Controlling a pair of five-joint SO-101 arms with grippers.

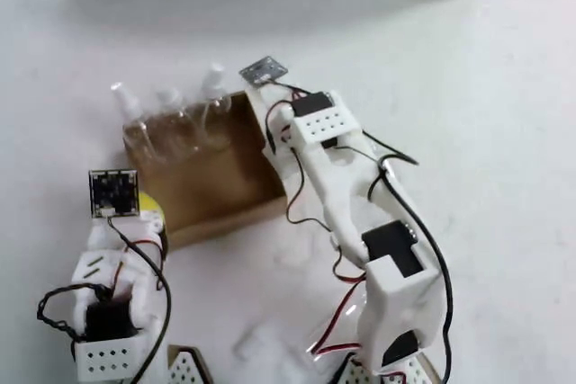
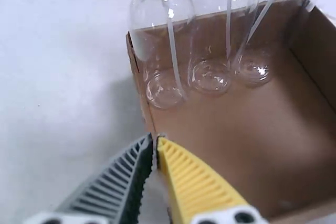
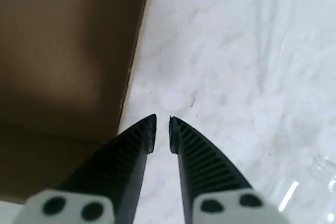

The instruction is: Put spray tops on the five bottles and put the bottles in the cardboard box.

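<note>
Three clear bottles with white spray tops [image 1: 175,123] stand in a row along the far-left side of the cardboard box [image 1: 225,182]. In the left wrist view the same bottles [image 2: 218,35] rise from the box floor [image 2: 247,150]. My left gripper [image 2: 156,139] is shut, its grey and yellow fingers touching just above the box's near-left corner, with nothing in it. The yellow finger [image 1: 151,213] shows beside that corner. My right gripper [image 3: 163,125] hangs over the table just outside the box wall [image 3: 68,51], its black fingers a narrow gap apart and empty.
The right arm [image 1: 333,168] lies along the box's right side. Part of a clear bottle [image 3: 320,182] lies on the table close to the right gripper. A faint clear shape [image 1: 256,346] lies near the front edge. The white table stretches open to the right.
</note>
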